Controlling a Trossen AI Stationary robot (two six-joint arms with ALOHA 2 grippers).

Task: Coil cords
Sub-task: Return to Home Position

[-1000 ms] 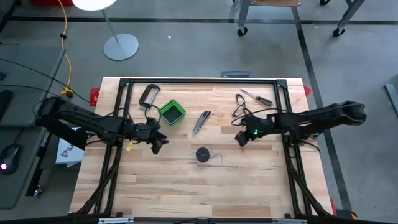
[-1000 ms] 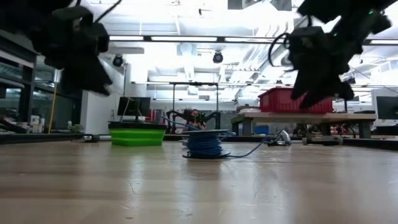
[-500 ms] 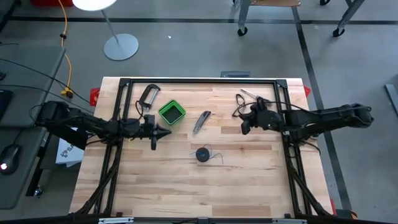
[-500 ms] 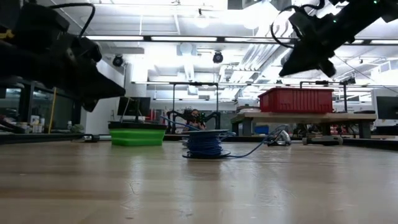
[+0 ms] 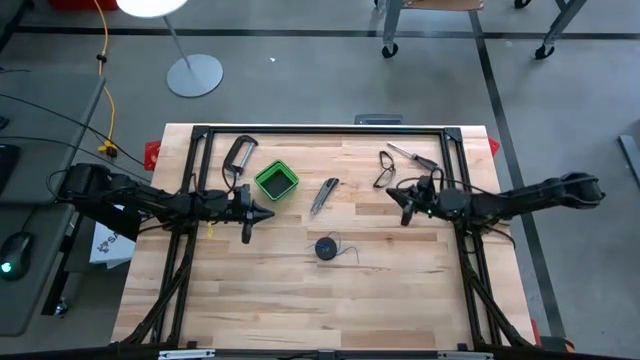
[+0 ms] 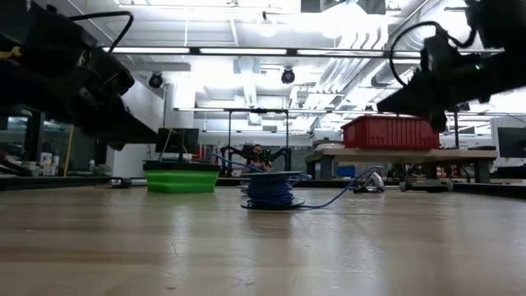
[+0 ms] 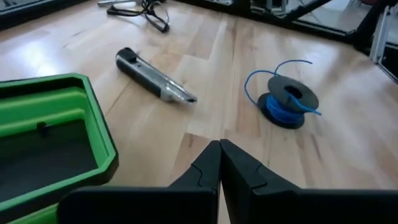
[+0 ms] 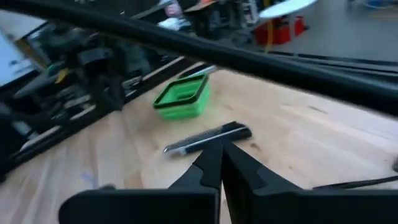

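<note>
The small round dark spool [image 5: 326, 248] of thin blue wire [image 7: 272, 107] lies near the middle of the pale wooden counter [image 5: 300, 310], a loose end trailing beside it. The square green plastic box [image 5: 276, 180], farther back and left, holds one small dark bit that I cannot make out. The left pincer [image 7: 219, 152] and right pincer [image 8: 221, 152] hang raised at either side, both pinched together on nothing.

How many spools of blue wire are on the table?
1. The spool stands near the middle of the table, wire tail trailing to its right; none seems hidden.
</note>
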